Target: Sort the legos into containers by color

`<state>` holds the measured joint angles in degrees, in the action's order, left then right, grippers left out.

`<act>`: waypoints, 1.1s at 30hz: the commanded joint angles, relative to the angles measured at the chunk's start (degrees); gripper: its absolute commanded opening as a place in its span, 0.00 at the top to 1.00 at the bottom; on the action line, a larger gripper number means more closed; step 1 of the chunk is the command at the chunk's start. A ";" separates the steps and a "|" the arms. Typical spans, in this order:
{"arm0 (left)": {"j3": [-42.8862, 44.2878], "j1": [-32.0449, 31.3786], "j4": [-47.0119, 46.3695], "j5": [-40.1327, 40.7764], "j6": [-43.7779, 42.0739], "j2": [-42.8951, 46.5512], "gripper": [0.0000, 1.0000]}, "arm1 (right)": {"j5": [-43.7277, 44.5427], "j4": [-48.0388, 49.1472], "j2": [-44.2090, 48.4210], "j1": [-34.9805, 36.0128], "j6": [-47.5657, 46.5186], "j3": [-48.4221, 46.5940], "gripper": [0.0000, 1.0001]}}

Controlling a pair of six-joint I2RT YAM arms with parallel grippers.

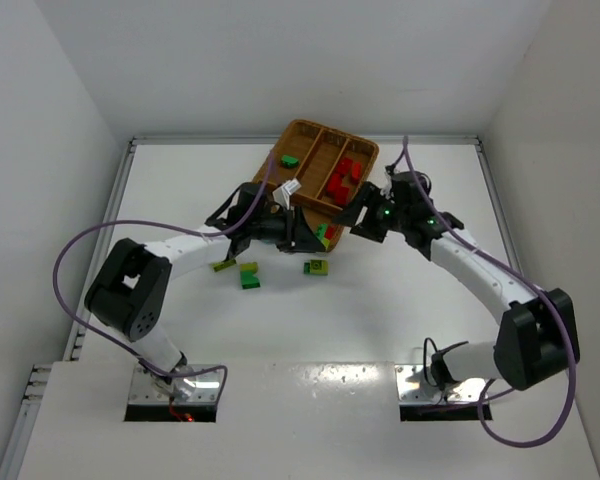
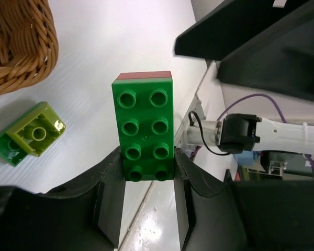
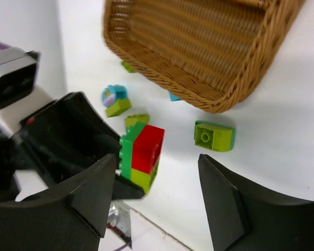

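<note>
Overhead, both arms are crowding the near edge of the wicker tray [image 1: 330, 130], their fingertips in view; red bricks [image 1: 345, 178] are lying in its right compartment.

Left wrist: the left gripper [image 2: 146, 180] is clamping the brick stack [image 2: 145, 125], with a lime brick [image 2: 34, 133] sitting at nine o'clock.

Right wrist: the right gripper [image 3: 159, 193] is gaping empty, the stack sitting near the centre.

left hand [image 2: 148, 167] clamped, right hand [image 3: 157, 164] open

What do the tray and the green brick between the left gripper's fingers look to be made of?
Tray: woven wicker, brown and matte, judging by interlaced strands. Green brick: probably moulded plastic, smooth, slightly glossy, with crisp round studs.
</note>
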<state>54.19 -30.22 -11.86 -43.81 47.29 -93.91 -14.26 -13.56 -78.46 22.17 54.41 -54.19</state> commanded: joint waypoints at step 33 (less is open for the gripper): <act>6.98 5.60 -4.59 -20.98 0.70 0.22 1.00 | -38.41 42.34 -1.61 -8.29 4.23 14.12 0.92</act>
<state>59.42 -26.70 -15.62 -66.70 48.75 -94.08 -55.68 33.65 -82.02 14.33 62.30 -39.77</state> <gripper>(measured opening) 0.418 0.364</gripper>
